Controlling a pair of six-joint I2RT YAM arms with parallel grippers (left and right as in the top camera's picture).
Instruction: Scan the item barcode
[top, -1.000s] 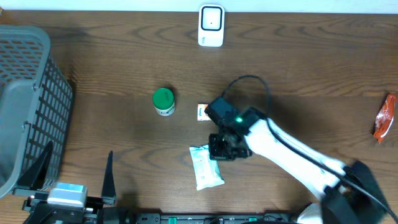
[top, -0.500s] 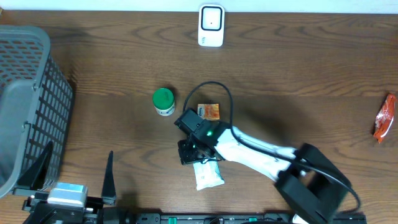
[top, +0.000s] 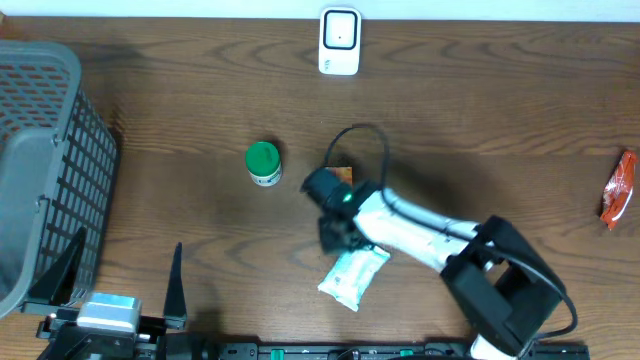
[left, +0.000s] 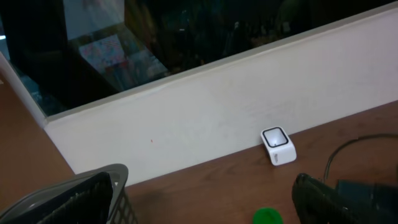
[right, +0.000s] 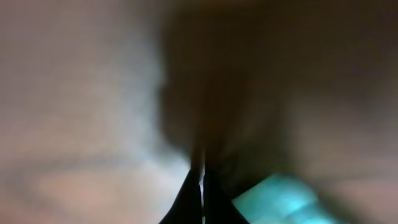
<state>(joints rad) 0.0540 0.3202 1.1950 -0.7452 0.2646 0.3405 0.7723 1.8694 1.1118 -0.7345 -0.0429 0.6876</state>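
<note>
Risk of only shoving the white-and-teal plastic pouch (top: 352, 277) at lower centre: right fingers (top: 335, 234) closed empty beside it; left fingers (top: 175, 282) open.

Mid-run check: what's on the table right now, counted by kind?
Packets: 3 (pale pouch, orange sachet, red packet)
Jars: 1 (green-lidded jar)
Scanners: 1 (white scanner)
Baskets: 1 (grey basket)
Total: 6
</note>
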